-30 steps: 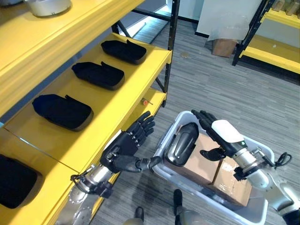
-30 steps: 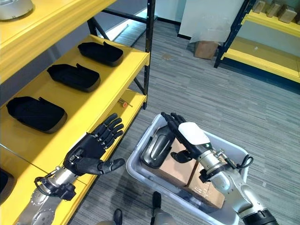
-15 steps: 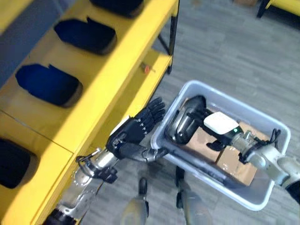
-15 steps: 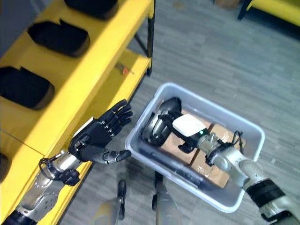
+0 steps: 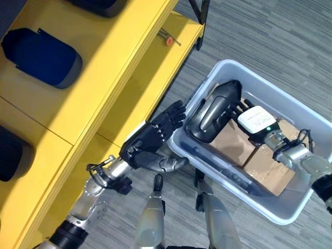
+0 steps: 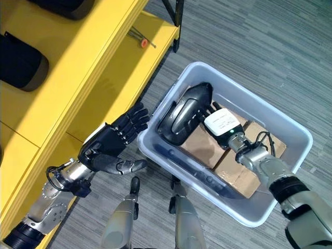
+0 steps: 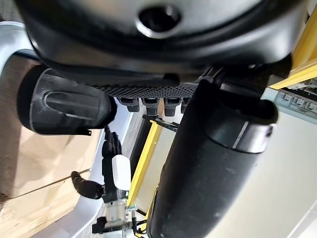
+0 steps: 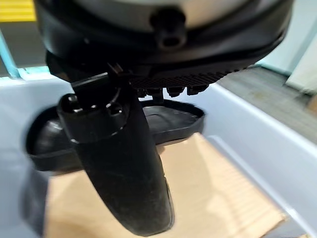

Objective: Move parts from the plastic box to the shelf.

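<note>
Our right hand (image 6: pixel 222 120), fingers straight, hovers beside the black part (image 6: pixel 181 113); we should curl firmly round it before lifting.

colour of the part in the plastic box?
Black part, clearest in the right eye view.

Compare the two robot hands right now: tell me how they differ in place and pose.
The left hand hovers outside the plastic box, beside its near wall, while the right hand reaches inside the box. The left hand touches no part; the right hand's fingers hover just short of the black part resting on the cardboard boxes. Both hands have straight, spread fingers, and neither is curled round anything.
</note>
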`<state>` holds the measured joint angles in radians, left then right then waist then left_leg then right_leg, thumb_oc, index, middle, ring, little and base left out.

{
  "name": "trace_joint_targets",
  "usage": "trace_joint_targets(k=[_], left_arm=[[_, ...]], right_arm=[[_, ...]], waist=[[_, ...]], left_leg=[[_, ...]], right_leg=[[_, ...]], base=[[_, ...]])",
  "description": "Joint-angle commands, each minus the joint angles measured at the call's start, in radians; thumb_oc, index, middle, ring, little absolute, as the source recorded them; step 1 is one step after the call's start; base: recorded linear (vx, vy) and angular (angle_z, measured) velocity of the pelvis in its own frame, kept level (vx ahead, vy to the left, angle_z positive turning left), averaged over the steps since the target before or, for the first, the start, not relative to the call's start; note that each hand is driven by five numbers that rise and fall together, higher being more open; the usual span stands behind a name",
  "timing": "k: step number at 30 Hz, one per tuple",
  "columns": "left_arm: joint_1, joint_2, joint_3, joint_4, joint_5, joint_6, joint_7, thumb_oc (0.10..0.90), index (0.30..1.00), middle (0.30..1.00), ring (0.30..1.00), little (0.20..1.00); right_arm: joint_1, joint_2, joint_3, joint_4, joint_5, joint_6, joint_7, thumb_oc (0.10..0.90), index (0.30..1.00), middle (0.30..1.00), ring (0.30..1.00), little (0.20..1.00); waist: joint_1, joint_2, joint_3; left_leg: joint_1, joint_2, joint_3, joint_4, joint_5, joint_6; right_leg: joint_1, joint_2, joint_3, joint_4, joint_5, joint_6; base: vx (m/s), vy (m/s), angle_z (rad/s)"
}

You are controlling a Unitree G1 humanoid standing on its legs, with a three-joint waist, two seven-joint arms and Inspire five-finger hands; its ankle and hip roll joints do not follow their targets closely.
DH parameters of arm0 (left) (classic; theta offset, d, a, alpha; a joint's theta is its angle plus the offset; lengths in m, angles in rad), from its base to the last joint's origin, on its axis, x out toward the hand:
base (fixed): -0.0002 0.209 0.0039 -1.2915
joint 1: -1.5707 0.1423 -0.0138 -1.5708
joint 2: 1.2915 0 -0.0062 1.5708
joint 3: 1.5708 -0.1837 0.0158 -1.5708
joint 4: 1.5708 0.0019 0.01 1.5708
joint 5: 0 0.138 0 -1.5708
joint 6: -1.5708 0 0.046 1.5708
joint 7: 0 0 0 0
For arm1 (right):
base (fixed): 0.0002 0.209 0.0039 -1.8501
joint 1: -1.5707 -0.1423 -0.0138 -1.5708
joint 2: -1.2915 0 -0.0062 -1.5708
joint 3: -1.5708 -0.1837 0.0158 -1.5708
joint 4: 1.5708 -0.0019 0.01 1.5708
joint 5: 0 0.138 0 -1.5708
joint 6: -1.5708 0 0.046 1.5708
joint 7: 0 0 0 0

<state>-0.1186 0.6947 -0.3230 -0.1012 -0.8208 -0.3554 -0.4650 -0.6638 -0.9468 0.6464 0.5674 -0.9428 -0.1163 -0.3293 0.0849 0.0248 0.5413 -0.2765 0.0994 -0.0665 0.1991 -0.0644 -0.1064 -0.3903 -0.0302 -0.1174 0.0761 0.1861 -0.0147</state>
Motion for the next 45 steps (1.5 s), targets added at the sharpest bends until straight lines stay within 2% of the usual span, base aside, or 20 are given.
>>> trace_joint_targets(k=[1, 3, 4, 8, 13, 17, 21, 25, 29, 33, 34, 35, 36, 38, 41, 45], left_arm=[[0.009, 0.017, 0.038, -0.127, -0.044, -0.083, -0.064, 0.9, 1.0, 1.0, 1.0, 1.0], [0.011, 0.017, 0.039, -0.129, -0.045, -0.082, -0.067, 0.9, 1.0, 1.0, 1.0, 1.0], [0.013, 0.016, 0.041, -0.133, -0.042, -0.077, -0.07, 0.9, 1.0, 1.0, 1.0, 1.0], [0.034, 0.018, 0.056, -0.137, -0.043, -0.078, -0.092, 0.9, 1.0, 1.0, 1.0, 1.0], [0.046, 0.018, 0.066, -0.142, -0.049, -0.071, -0.102, 0.9, 1.0, 1.0, 1.0, 1.0], [0.05, 0.014, 0.072, -0.133, -0.052, -0.065, -0.114, 0.9, 1.0, 1.0, 1.0, 1.0], [0.041, 0.018, 0.054, -0.119, -0.042, -0.057, -0.119, 0.9, 1.0, 1.0, 1.0, 1.0], [0.04, 0.01, 0.051, -0.107, -0.021, -0.078, -0.093, 0.9, 1.0, 1.0, 1.0, 1.0], [0.019, 0.023, 0.052, -0.094, -0.032, -0.064, -0.107, 0.9, 1.0, 1.0, 1.0, 1.0], [0.021, 0.034, 0.051, -0.082, -0.031, -0.073, -0.112, 0.9, 1.0, 1.0, 1.0, 1.0], [0.019, 0.035, 0.054, -0.081, -0.022, -0.068, -0.105, 0.9, 1.0, 1.0, 1.0, 1.0], [0.016, 0.037, 0.053, -0.081, -0.017, -0.061, -0.1, 0.9, 1.0, 1.0, 1.0, 1.0], [0.01, 0.037, 0.048, -0.081, -0.007, -0.057, -0.094, 0.9, 1.0, 1.0, 1.0, 1.0], [0.01, 0.04, 0.044, -0.085, 0.004, -0.055, -0.084, 0.9, 1.0, 1.0, 1.0, 1.0], [0.002, 0.032, 0.042, -0.089, 0.026, -0.043, -0.067, 0.9, 1.0, 1.0, 1.0, 1.0], [-0.016, 0.015, 0.034, -0.104, 0.058, -0.016, -0.051, 0.9, 1.0, 1.0, 1.0, 1.0]], right_arm=[[-0.135, -0.042, 0.007, 0.017, -0.058, 0.116, -0.15, 0.9, 1.0, 1.0, 1.0, 1.0], [-0.143, -0.039, 0.006, 0.034, -0.068, 0.133, -0.179, 0.9, 1.0, 1.0, 1.0, 1.0], [-0.161, -0.031, 0.005, 0.062, -0.08, 0.167, -0.221, 0.9, 1.0, 1.0, 1.0, 1.0], [-0.168, -0.027, -0.016, 0.091, -0.102, 0.218, -0.26, 0.9, 1.0, 1.0, 1.0, 1.0], [-0.18, -0.014, -0.004, 0.121, -0.091, 0.194, -0.255, 0.9, 1.0, 1.0, 1.0, 1.0], [-0.203, -0.002, 0.028, 0.137, -0.167, 0.182, -0.244, 0.9, 1.0, 1.0, 1.0, 1.0], [-0.241, 0.02, 0.075, 0.165, -0.159, 0.206, -0.29, 0.9, 1.0, 1.0, 1.0, 1.0], [-0.241, 0.046, 0.091, 0.152, -0.171, 0.189, -0.244, 0.9, 1.0, 1.0, 1.0, 1.0], [-0.277, 0.054, 0.139, 0.196, -0.218, 0.183, -0.251, 0.9, 1.0, 1.0, 1.0, 1.0], [-0.318, 0.058, 0.172, 0.234, -0.138, 0.136, -0.112, 0.9, 1.0, 1.0, 1.0, 1.0], [-0.312, 0.056, 0.188, 0.234, -0.071, 0.147, -0.051, 0.639, 0.635, 0.635, 0.635, 0.635], [-0.311, 0.059, 0.198, 0.244, -0.014, 0.161, -0.014, 0.578, 0.55, 0.55, 0.55, 0.55], [-0.313, 0.065, 0.201, 0.255, 0.033, 0.186, 0.031, 0.4, 0.3, 0.3, 0.3, 0.3], [-0.318, 0.069, 0.201, 0.293, 0.136, 0.223, 0.111, 0.4, 0.3, 0.3, 0.3, 0.3], [-0.315, 0.093, 0.181, 0.392, 0.215, 0.186, 0.204, 0.4, 0.3, 0.3, 0.3, 0.3], [-0.333, 0.129, 0.152, 0.474, 0.363, 0.208, 0.327, 0.4, 0.3, 0.3, 0.3, 0.3]], waist=[[0.01, 0.058, -0.021], [0.012, 0.061, -0.021], [0.019, 0.069, -0.021], [0.028, 0.083, -0.021], [0.039, 0.096, -0.021], [0.047, 0.105, -0.021], [0.06, 0.114, -0.021], [0.065, 0.12, -0.021], [0.076, 0.125, -0.021], [0.088, 0.128, -0.021], [0.09, 0.127, -0.021], [0.089, 0.124, -0.021], [0.09, 0.124, -0.021], [0.094, 0.124, -0.021], [0.103, 0.126, -0.021], [0.112, 0.128, -0.021]], left_leg=[[-0.104, -0.013, -0.046, -0.098, 0.145, 0.046], [-0.113, -0.013, -0.048, -0.097, 0.146, 0.046], [-0.132, -0.013, -0.052, -0.093, 0.149, 0.046], [-0.167, -0.021, -0.062, -0.078, 0.149, 0.046], [-0.193, -0.025, -0.068, -0.067, 0.15, 0.046], [-0.219, -0.029, -0.073, -0.061, 0.155, 0.048], [-0.247, -0.034, -0.082, -0.052, 0.159, 0.051], [-0.272, -0.038, -0.083, -0.05, 0.163, 0.053], [-0.3, -0.041, -0.085, -0.042, 0.168, 0.055], [-0.328, -0.047, -0.087, -0.03, 0.168, 0.058], [-0.337, -0.046, -0.085, -0.031, 0.171, 0.059], [-0.339, -0.049, -0.084, -0.03, 0.171, 0.06], [-0.346, -0.049, -0.084, -0.029, 0.172, 0.059], [-0.359, -0.05, -0.087, -0.024, 0.172, 0.059], [-0.376, -0.053, -0.088, -0.026, 0.175, 0.063], [-0.392, -0.059, -0.09, -0.02, 0.173, 0.066]], right_leg=[[0.004, 0.027, 0.003, 0.329, -0.361, 0.005], [-0.008, 0.029, 0.004, 0.34, -0.365, 0.004], [-0.031, 0.033, 0.006, 0.36, -0.372, 0.002], [-0.064, 0.034, 0.003, 0.398, -0.39, -0.003], [-0.092, 0.032, -0.001, 0.431, -0.403, -0.006], [-0.128, 0.033, -0.002, 0.465, -0.415, -0.011], [-0.156, 0.033, -0.009, 0.496, -0.426, -0.016], [-0.188, 0.033, -0.011, 0.521, -0.433, -0.018], [-0.217, 0.031, -0.018, 0.543, -0.438, -0.021], [-0.249, 0.029, -0.027, 0.57, -0.444, -0.023], [-0.259, 0.029, -0.028, 0.577, -0.445, -0.023], [-0.263, 0.026, -0.028, 0.585, -0.45, -0.023], [-0.27, 0.025, -0.029, 0.59, -0.452, -0.024], [-0.281, 0.024, -0.033, 0.599, -0.454, -0.026], [-0.301, 0.024, -0.038, 0.613, -0.457, -0.027], [-0.318, 0.021, -0.045, 0.627, -0.459, -0.028]], base=[[-0.03, -0.115, 0.05], [-0.02, -0.064, 0.02], [-0.01, -0.053, -0.03], [0.0, -0.051, 0.01], [0.01, -0.019, -0.01], [0.01, -0.007, 0.0], [0.02, -0.036, 0.04], [0.01, -0.021, 0.02], [-0.01, -0.039, -0.04], [-0.01, -0.037, 0.0], [0.01, -0.032, 0.0], [0.01, -0.036, -0.05], [0.02, -0.036, -0.07], [0.0, -0.039, 0.09], [-0.01, -0.054, 0.02], [-0.01, -0.039, -0.08]])
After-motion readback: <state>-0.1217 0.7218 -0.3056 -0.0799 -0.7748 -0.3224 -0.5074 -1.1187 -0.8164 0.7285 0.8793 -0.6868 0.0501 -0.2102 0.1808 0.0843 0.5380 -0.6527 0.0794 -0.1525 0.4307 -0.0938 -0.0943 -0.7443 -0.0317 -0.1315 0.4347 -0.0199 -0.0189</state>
